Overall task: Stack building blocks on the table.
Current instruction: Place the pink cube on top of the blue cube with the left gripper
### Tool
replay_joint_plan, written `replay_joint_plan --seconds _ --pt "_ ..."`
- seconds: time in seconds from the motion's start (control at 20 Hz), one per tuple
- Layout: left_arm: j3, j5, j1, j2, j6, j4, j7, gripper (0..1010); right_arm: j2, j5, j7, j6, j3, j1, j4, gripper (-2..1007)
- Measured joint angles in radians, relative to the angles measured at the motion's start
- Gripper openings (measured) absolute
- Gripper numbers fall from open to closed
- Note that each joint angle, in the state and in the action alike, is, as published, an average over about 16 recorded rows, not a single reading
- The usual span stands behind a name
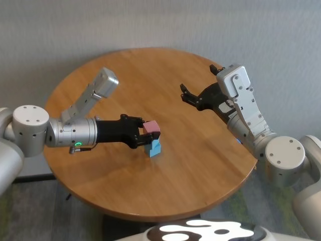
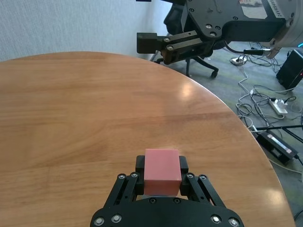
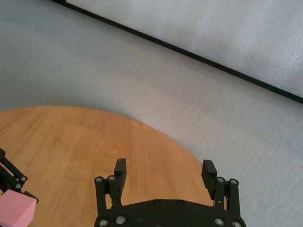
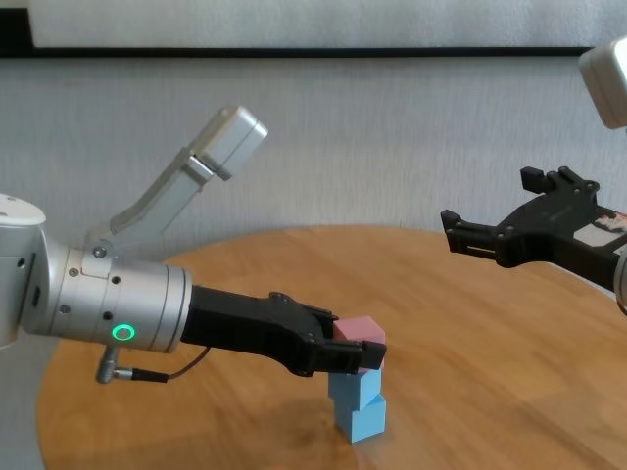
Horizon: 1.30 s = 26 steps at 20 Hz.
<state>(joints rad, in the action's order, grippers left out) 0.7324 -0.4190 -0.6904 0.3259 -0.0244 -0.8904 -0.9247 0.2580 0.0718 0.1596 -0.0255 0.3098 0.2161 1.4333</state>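
Table: left claw clamps pink cube.

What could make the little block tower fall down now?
1. The two blue blocks sit a bit twisted on each other, so the stack may be wobbly.
2. The left gripper is shut on the pink block right at the top; letting go off-centre or pulling back roughly might tip everything.
3. The right gripper hangs open above the table, away from the stack, so it probably won't catch anything.
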Motion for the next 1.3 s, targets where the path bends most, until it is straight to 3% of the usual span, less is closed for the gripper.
replay_joint_plan --seconds 0.55,1.0,1.3 --pt "0.003 0.007 0.0 0.003 -0.003 -0.006 0.003 465 0.0 0.0 0.0 0.0 0.0 0.0 0.0 1005" --pt "-0.001 0.003 0.004 0.006 0.003 -0.013 0.001 695 0.0 0.0 0.0 0.0 0.0 0.0 0.0 1005" --pt "-0.019 -0.015 0.021 0.016 0.029 -0.048 0.004 868 0.0 0.0 0.0 0.0 0.0 0.0 0.0 1005"
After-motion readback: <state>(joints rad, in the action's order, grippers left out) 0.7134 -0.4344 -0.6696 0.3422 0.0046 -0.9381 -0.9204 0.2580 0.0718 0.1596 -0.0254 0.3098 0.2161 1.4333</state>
